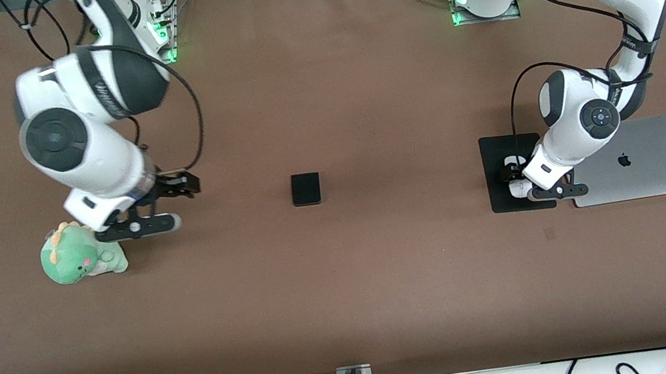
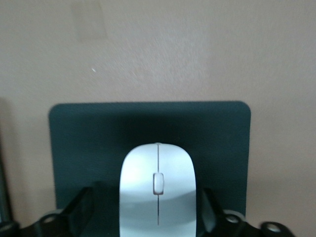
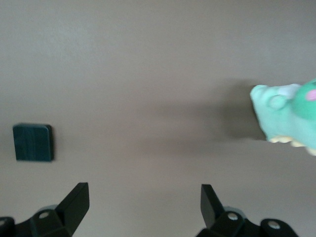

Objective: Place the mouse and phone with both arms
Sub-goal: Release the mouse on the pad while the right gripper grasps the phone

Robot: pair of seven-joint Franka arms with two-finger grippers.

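Phone [image 1: 305, 189] flat mid-desk, toward the left arm's end from the wide, empty right tool [image 1: 144, 226]. Left tool [image 1: 520, 180] releasing mouse [image 2: 157, 190] on the pad [image 2: 98, 143].

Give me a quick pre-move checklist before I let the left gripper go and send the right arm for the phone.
1. Mouse over the mouse pad: ok, pad shows around it on three sides.
2. Left gripper straddling the mouse, one finger on each side: ok.
3. Mouse resting flat on the pad, not hanging: ok.
4. Right gripper open and empty: ok.
5. Phone lying alone on the table, nothing beside it: ok.
6. Green plush toy close to the right gripper's start: not ok, steer away from it.
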